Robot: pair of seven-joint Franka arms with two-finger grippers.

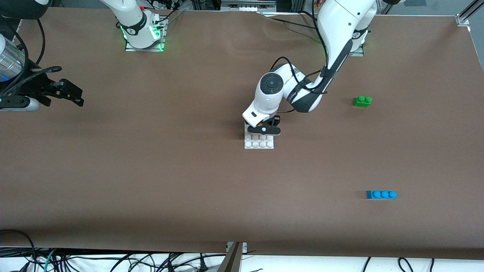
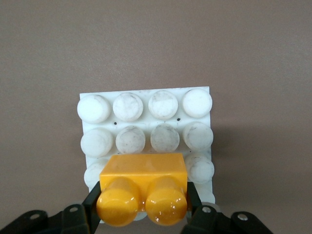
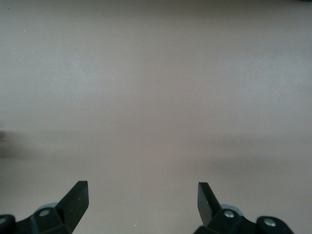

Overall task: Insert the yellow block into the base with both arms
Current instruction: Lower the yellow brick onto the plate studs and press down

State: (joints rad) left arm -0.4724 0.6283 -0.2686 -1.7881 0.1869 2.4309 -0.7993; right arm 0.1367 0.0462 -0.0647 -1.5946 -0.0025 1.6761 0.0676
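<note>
yellow block (image 2: 143, 187): light, rigid, slick plastic; left hand (image 1: 264, 130) grasps its sides, frame centre, over base (image 1: 259, 143). right hand (image 3: 143, 202) released, waiting.

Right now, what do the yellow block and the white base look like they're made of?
The yellow block, held by the left gripper: likely glossy moulded plastic, with bright highlights on its studs. The base: probably matte white plastic, its studs scuffed and smudged grey. The right gripper waits open.

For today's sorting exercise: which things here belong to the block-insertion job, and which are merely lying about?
In the job: yellow block, held by the left gripper over the base.
Lying about: green brick, blue brick; right gripper waits open.
</note>
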